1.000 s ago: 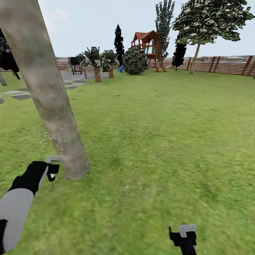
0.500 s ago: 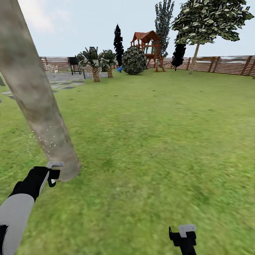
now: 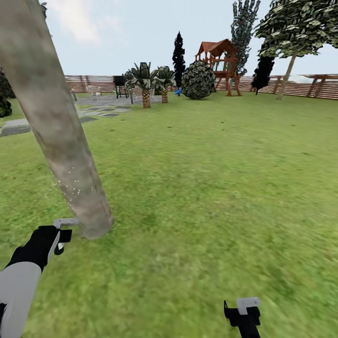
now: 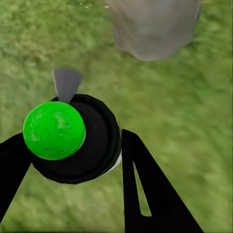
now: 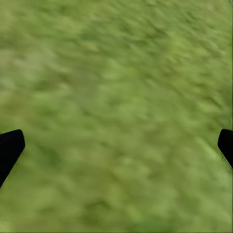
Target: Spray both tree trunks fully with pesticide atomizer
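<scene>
at the near left the left gripper [image 3: 60,233] is clamped on the pesticide atomizer [image 4: 75,138], a black round body with a bright green cap in the left wrist view, held between the two black fingers [image 4: 145,189]. its grey nozzle [image 4: 65,83] points toward the base of the tree trunk [image 3: 61,136], which lies just beyond and slightly right of that gripper, leaning up and to the left along its long axis. whitish specks fleck the trunk low down; higher up it looks bare, so i judge the spray needs to climb. at the near right the right gripper [image 3: 244,313] hangs wide and empty over the grass [image 5: 116,111]. the second tree [image 3: 300,33] stands far right by the fence [image 3: 305,87].
</scene>
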You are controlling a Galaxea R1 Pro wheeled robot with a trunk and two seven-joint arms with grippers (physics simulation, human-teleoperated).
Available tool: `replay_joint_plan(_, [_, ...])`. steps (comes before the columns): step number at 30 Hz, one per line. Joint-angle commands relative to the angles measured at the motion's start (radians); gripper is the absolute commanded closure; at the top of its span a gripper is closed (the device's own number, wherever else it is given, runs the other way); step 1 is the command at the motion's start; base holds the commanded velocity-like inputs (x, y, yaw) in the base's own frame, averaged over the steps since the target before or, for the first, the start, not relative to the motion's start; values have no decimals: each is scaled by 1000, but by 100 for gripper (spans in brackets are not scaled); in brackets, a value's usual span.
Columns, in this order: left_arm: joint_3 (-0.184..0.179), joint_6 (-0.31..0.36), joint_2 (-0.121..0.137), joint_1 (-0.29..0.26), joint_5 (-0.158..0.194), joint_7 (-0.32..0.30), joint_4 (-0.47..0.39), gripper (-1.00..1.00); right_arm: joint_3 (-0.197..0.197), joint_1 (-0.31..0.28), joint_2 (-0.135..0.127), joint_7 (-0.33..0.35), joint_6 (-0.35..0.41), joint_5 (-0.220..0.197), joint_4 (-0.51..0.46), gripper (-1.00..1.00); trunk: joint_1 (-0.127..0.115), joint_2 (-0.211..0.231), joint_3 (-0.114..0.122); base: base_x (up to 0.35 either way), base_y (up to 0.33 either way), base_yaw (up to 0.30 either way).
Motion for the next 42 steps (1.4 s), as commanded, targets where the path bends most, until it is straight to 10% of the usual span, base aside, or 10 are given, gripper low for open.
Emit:
replay_joint_plan(1, [3,4,-3,-1,-8,-3,-1,100,2,0,0,-9,0,10,1,-100,0,0,-1,235,-198,252])
replay_joint_plan(42, [91,-164,-18,64,-10,55,107,100,2,0,0,-9,0,10,1,-100,0,0,-1,149,-219,109])
